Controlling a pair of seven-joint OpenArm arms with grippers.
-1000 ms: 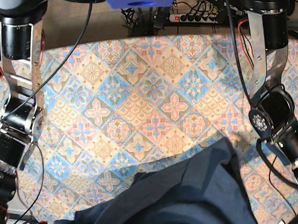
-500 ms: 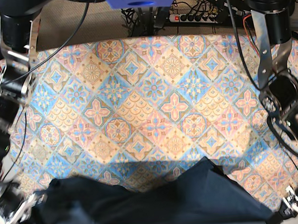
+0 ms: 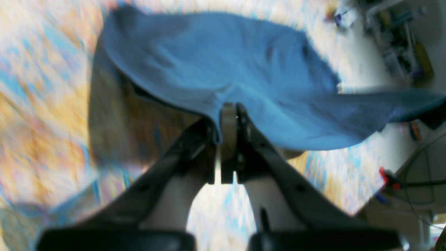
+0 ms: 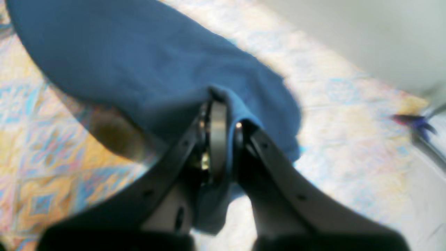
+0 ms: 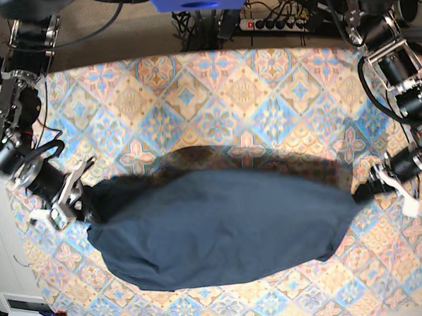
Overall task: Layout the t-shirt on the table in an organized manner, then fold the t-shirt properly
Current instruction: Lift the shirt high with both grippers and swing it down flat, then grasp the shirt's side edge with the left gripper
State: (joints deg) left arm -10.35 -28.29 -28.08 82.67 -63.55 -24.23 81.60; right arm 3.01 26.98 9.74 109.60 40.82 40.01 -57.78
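Base view: the table (image 5: 215, 94), covered by a cloth of pastel orange, pink and blue diamond medallions, fills most of the frame. The t-shirt (image 5: 222, 232), plain dark navy, spreads across its lower centre, casting a shadow toward the upper edge.

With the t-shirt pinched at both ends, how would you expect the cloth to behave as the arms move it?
Likely floppy: the t-shirt bellies between the right gripper and left gripper. Probably light, since small pinches at the edges carry it. It may drape unevenly onto the table, given the rounded, billowed outline.
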